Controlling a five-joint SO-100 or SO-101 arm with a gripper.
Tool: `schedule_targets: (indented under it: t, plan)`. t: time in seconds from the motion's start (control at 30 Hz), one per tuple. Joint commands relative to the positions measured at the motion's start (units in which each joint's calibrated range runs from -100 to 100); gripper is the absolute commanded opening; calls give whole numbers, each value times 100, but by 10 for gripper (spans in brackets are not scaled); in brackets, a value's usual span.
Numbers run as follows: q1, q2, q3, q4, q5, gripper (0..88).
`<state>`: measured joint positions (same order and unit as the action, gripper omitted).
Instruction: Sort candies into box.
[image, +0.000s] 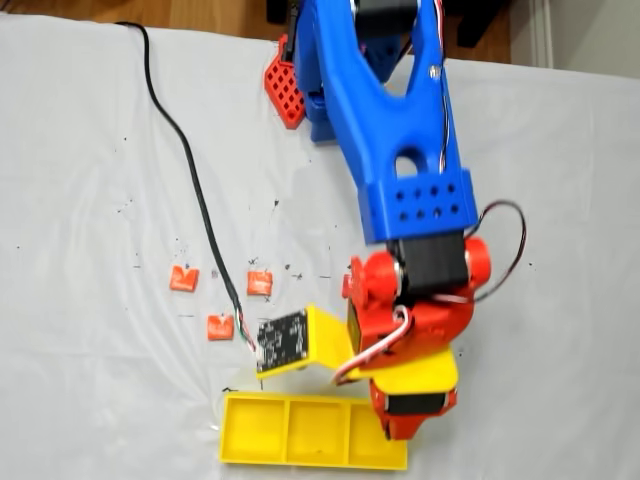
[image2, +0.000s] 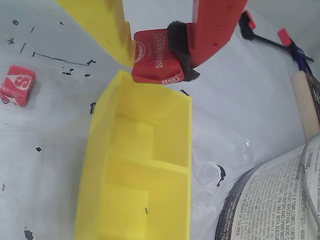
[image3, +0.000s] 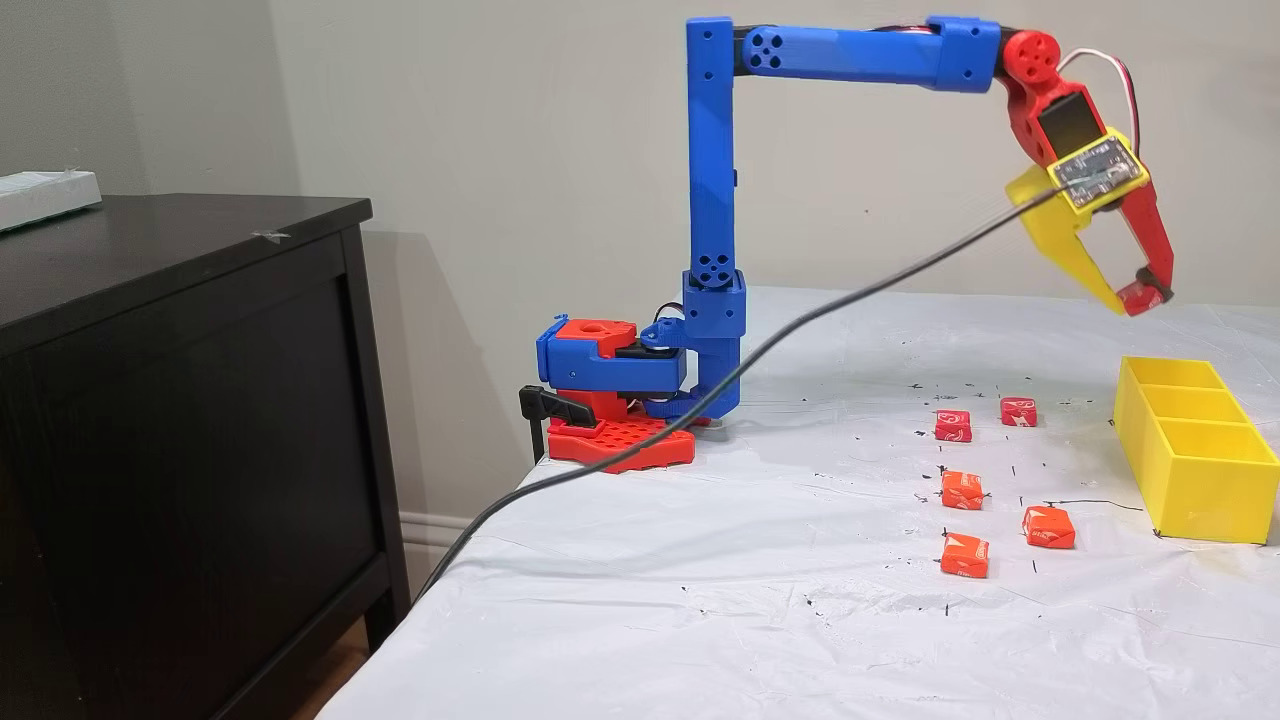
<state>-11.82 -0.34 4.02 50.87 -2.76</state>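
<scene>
Candies, small square sweets in orange-red wrappers with white marks: five loose on the white cloth-covered table (image3: 700, 600) in a fixed view, at left a pair (image3: 953, 425) and (image3: 1018, 411) farther back, then three nearer, (image3: 962, 489), (image3: 964, 554) and (image3: 1048, 527). To their right, well apart from them, shallow bright yellow plastic box (image3: 1195, 470) with three square compartments in a row, all looking empty. Above the box's far end, held clear of it in the air, sixth candy (image3: 1138, 296) pinched in the red-and-yellow two-finger gripper (image3: 1136, 297) of the blue arm.

From the wrist view, left to right: one loose candy (image2: 17, 85) on the table, the yellow box (image2: 137, 165) below centre, the held candy (image2: 155, 59) squeezed between the yellow finger (image2: 102, 25) and the black-padded red finger (image2: 212, 30), hanging over the box's near rim. At far right, edge of a round can with a printed label (image2: 272, 205).

In a fixed view from above: three loose candies left of the gripper, (image: 183, 278), (image: 219, 326) and (image: 260, 283), with a black cable (image: 190, 170) running between them.
</scene>
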Motion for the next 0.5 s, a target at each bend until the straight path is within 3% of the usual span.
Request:
schedule_targets:
  t: [0.0,0.2,0.47]
  plan:
    - [-23,178,-780,-319,-29,1]
    - [32,441,-1007,-441,-49,1]
    - [77,831,-1517,189,-63,1]
